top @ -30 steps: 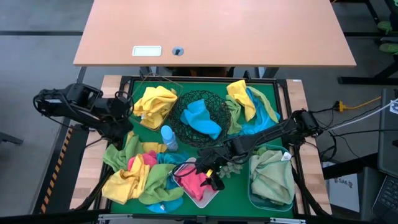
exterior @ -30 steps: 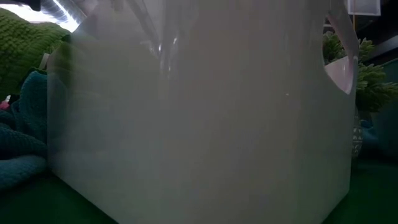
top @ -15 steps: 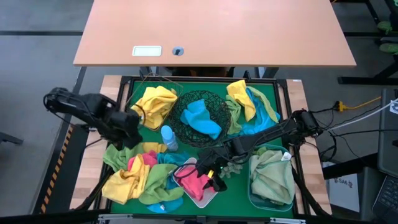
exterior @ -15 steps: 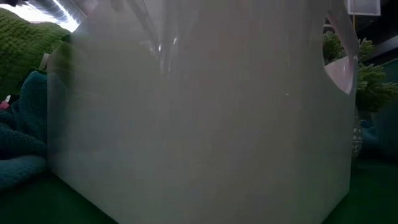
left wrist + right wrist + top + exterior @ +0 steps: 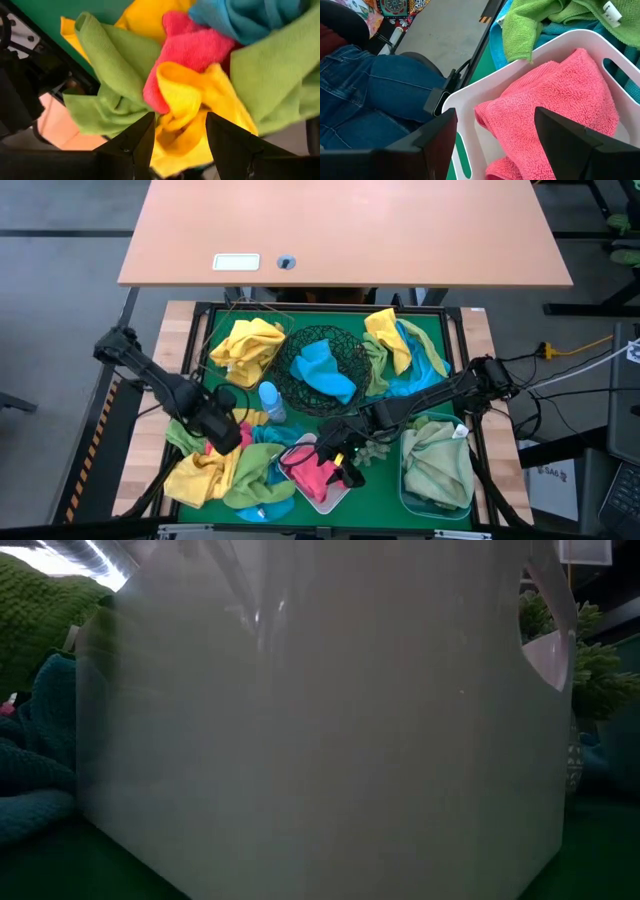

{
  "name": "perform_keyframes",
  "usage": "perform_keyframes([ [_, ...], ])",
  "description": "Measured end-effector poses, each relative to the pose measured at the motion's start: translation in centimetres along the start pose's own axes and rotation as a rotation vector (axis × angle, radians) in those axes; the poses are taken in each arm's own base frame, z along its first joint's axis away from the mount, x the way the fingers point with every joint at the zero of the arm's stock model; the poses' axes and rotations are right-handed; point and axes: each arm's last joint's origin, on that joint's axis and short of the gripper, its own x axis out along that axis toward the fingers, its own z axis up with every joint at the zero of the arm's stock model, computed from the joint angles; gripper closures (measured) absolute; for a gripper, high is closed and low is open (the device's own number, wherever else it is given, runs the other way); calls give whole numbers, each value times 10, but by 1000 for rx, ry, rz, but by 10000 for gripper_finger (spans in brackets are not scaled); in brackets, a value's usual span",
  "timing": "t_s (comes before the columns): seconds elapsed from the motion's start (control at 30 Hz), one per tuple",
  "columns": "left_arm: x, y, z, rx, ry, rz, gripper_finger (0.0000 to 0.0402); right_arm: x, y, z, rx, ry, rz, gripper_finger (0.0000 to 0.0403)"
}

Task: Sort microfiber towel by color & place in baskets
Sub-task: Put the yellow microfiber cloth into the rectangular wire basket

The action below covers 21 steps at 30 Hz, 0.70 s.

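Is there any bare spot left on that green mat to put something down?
Little. Bare green mat shows between the white tub and the blue tub. The left side is crowded by the mixed towel pile; the back row is packed around the black mesh bowl.

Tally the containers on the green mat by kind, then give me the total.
Round black wire-mesh bowl: 1
White rectangular plastic tub: 1
Translucent blue rectangular tub: 1
Wire basket holding yellow towels: 1
Total: 4

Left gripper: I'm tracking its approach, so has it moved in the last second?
Yes. The left gripper moved from beside the yellow towel toward the mixed pile.
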Motion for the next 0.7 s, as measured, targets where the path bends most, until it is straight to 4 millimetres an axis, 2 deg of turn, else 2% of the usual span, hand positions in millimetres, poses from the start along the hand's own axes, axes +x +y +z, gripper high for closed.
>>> perform_keyframes([
  [0.3, 27, -29, -14, -81, -97, 94, 232, 0, 0, 0, 0, 1, 2, 139],
  [0.7, 68, -58, -29, -49, -119, 231, 232, 0, 0, 0, 0, 0, 2, 139],
])
